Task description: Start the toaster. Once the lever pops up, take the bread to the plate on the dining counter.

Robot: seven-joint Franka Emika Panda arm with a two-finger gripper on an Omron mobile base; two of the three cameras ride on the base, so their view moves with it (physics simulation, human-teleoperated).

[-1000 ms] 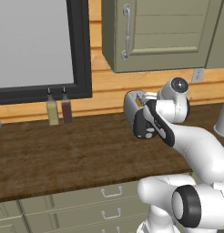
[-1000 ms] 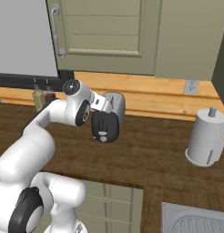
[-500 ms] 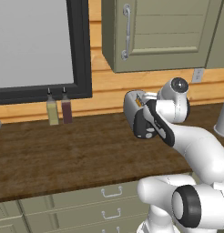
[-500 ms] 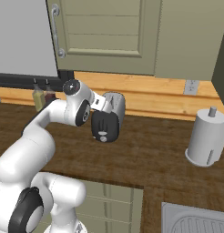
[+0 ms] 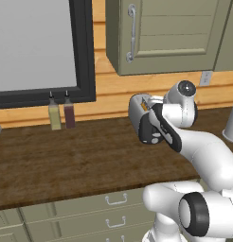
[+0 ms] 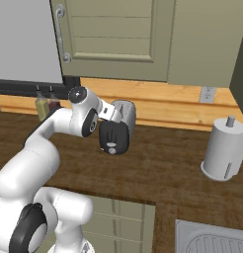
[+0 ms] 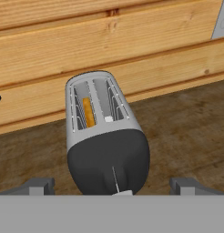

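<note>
We are waiting for the toaster's lever, already down, to pop up, and we are holding still by its black end panel with our gripper (image 7: 111, 184) spread as wide as it goes and holding nothing. In the hand view the two finger tips (image 7: 38, 185) are showing far apart at the bottom, one to each side of the toaster's dark end. The toaster is standing on the dark wood worktop (image 5: 66, 160), close against the light wooden wall boards (image 7: 109, 41), near the middle of the run between the two small bottles (image 5: 61, 111) and the paper towel roll (image 6: 223, 148). The bread (image 7: 88, 112) is sitting down in one of the slots, its tan edge just showing. We are judging the lever to be the pale piece at the bottom of the slit on the black panel (image 7: 117, 182), though it is partly cut off. Next we are expecting that lever to pop up, and then we take the bread; the plate and dining counter are coming later
</note>
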